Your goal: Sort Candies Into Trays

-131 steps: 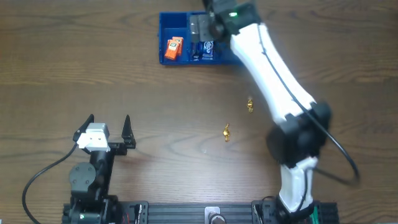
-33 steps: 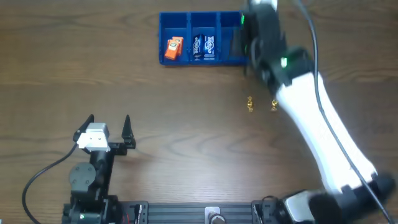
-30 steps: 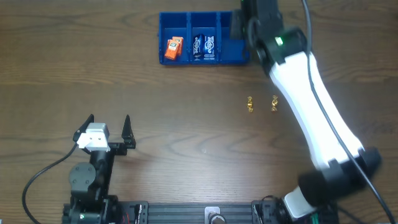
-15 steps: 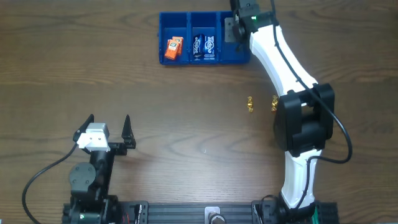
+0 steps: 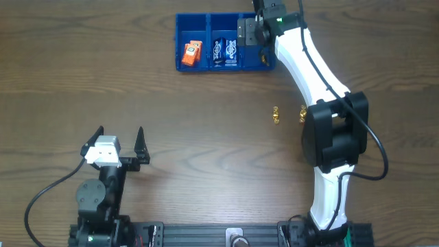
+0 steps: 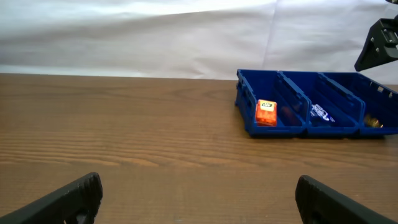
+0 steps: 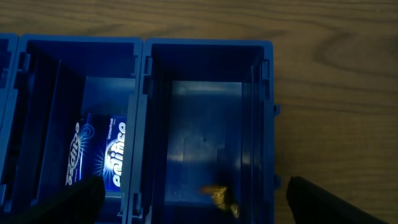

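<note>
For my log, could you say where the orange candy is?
Top view: the orange candy lies in the tray, in its left compartment, beside the compartment holding blue packets.

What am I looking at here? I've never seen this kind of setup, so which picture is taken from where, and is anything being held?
Two robot arms stand at a wooden table, each ending in a two-fingered claw. One picture looks down from overhead; the other two come from cameras on each arm's wrist. The left claw sits open and empty near its base. The right claw hangs open, holding nothing, over one end compartment of a blue tray, where a gold candy lies. The middle compartment holds blue packets, the other end an orange candy. Two more gold candies lie loose on the table.
</note>
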